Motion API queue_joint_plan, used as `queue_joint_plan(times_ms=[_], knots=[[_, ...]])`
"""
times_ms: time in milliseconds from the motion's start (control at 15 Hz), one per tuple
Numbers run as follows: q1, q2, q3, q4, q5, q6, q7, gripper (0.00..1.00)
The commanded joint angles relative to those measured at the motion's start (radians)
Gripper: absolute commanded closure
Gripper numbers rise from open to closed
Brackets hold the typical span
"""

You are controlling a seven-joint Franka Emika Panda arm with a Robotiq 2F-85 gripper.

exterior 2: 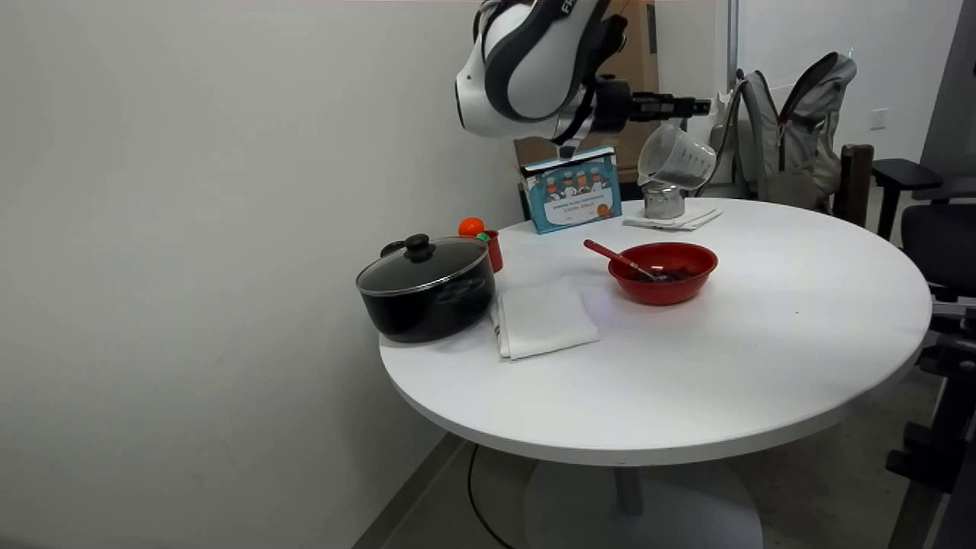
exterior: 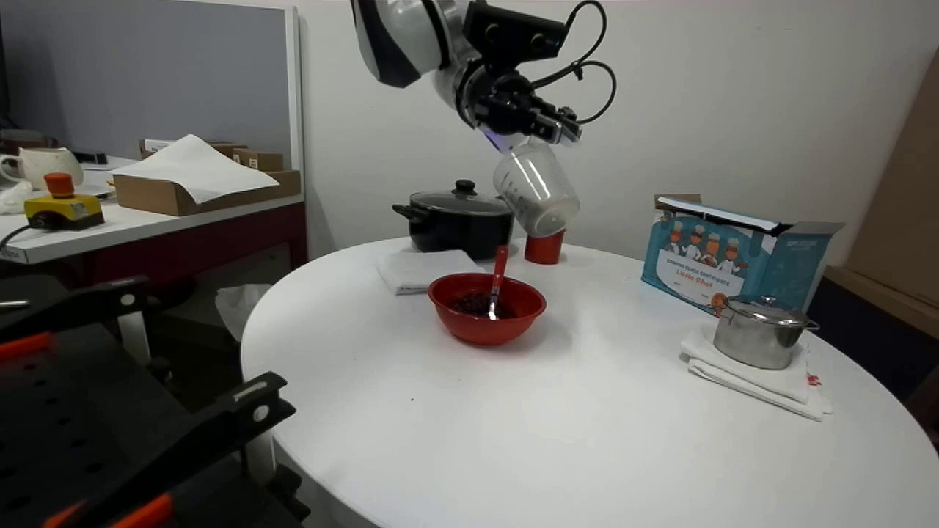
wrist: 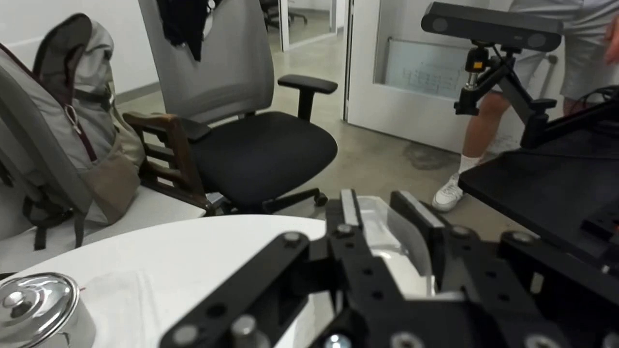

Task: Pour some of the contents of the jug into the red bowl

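Observation:
The clear plastic jug is held in the air, tilted on its side, and also shows in an exterior view. It looks empty; no dark contents show in it. My gripper is shut on its upper edge or handle, which shows between the fingers in the wrist view as clear plastic. The gripper also shows in an exterior view. The red bowl stands on the table below the jug's height, with dark contents and a red-handled utensil. It also shows in an exterior view.
On the white table stand a black lidded pot, a small red cup, a folded cloth, a blue box and a shiny metal pot on another cloth. A wall is behind.

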Motion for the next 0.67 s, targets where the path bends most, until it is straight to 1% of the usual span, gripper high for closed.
queue_joint_plan(times_ms=[0, 200, 400, 600], knots=[[-0.072, -0.11, -0.014, -0.023, 0.114, 0.102, -0.087, 0.9], [-0.131, -0.157, -0.047, -0.015, 0.222, 0.189, -0.139, 0.9], [-0.183, -0.186, -0.086, -0.012, 0.343, 0.29, -0.162, 0.9], [-0.226, -0.203, -0.129, -0.03, 0.461, 0.434, -0.16, 0.9]])
